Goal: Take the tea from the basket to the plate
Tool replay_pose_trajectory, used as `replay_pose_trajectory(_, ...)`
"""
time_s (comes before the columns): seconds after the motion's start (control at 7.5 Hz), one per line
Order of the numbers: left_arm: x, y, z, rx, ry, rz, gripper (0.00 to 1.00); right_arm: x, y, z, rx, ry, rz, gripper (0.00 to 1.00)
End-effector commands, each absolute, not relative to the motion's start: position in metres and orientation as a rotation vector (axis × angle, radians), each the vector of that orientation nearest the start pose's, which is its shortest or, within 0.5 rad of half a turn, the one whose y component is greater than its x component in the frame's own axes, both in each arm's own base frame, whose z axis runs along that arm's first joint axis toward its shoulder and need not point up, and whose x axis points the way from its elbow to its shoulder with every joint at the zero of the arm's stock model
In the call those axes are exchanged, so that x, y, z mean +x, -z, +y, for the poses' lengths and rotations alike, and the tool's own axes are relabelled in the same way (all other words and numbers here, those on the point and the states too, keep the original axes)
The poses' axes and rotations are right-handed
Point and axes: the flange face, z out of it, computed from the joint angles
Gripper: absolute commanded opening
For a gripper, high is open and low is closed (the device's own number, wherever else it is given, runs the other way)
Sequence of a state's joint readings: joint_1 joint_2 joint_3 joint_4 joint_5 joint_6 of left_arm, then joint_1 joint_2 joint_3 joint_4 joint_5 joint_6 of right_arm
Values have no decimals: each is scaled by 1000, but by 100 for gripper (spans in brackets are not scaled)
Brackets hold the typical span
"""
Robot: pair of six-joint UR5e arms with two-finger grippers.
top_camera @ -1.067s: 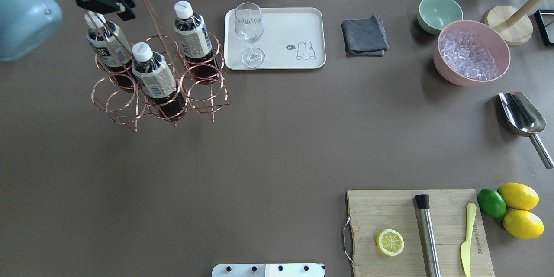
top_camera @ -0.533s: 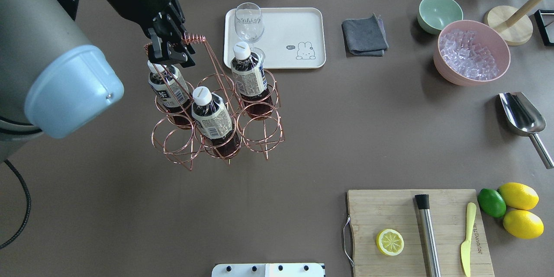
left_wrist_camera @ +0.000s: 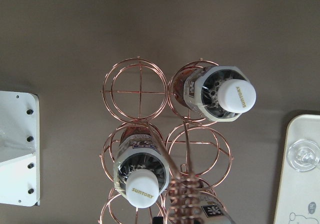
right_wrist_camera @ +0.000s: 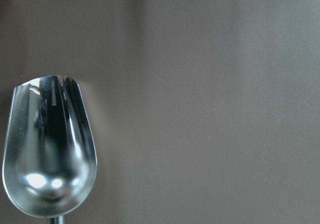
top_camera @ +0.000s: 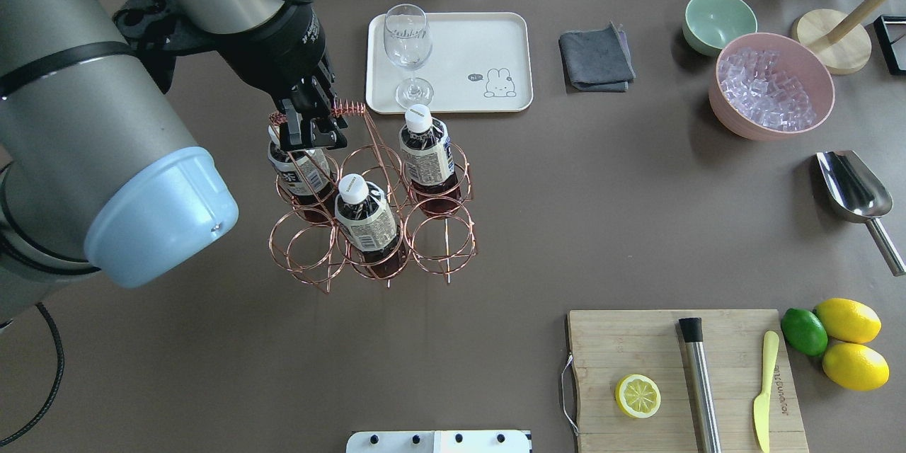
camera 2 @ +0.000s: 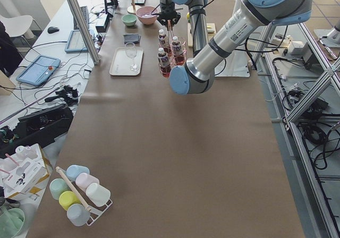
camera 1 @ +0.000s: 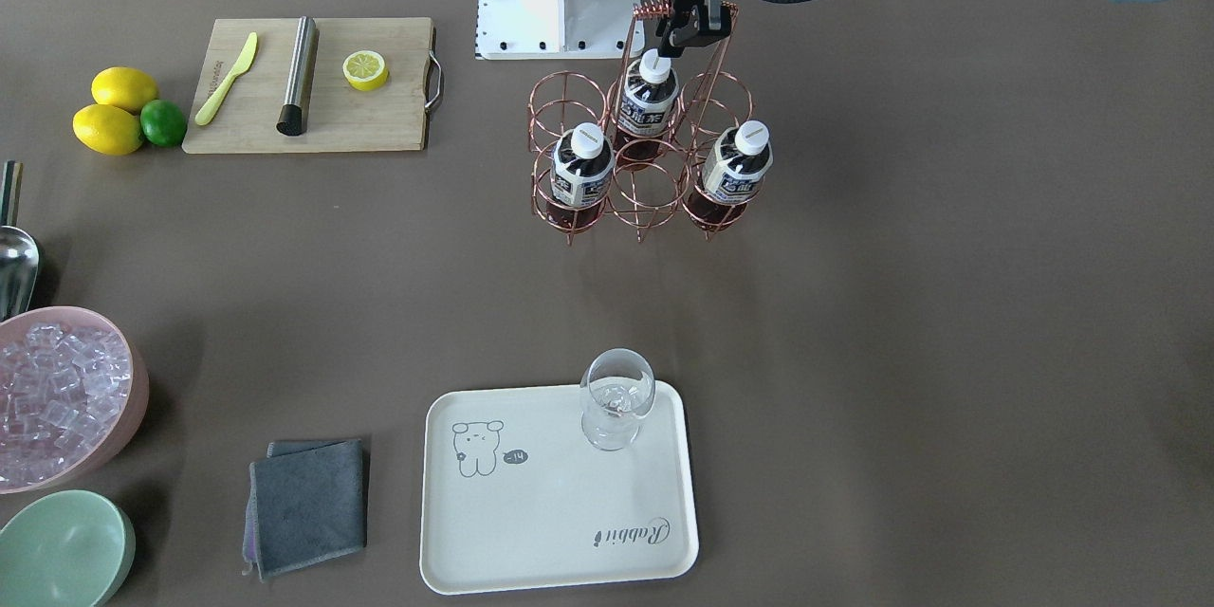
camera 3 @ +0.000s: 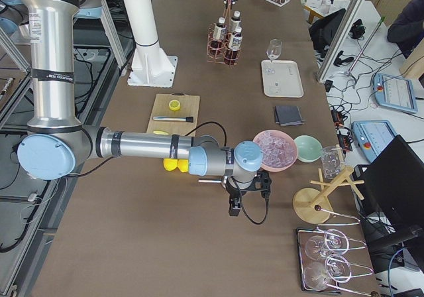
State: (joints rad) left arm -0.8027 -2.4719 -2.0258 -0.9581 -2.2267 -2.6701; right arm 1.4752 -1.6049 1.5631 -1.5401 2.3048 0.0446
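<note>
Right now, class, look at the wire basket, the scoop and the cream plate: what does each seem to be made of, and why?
The basket: likely metal wire with a glossy copper-coloured finish; thin bent rings that glint.
The scoop: polished metal, probably steel; mirror-like reflections.
The plate: matte cream plastic or melamine, hard to tell; smooth rounded rim, printed drawing.

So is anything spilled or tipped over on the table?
No, nothing is spilled or tipped. The three tea bottles sit capped in the basket, and the glass stands upright on the plate. One slightly odd thing: the left gripper is clamped on the basket's handle, not on a bottle.
</note>
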Motion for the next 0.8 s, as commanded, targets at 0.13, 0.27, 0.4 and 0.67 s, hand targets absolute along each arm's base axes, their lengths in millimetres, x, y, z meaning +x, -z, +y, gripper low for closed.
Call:
replay_pose_trajectory(0.13,353,-51,-434,-769,1478,682,0,18,-670,-485,-48,53,-738,100)
replay_pose_trajectory(0.27,361,-49,-440,-771,1482,667,0,14,-670,-485,-51,62,-738,100)
replay_pose_trajectory(0.4,368,-45,-443,-774,1480,660,0,6,-666,-489,-48,77,-738,100)
replay_pose_trajectory(0.67,381,-33,-449,-777,1476,653,0,0,-651,-496,10,123,-740,100)
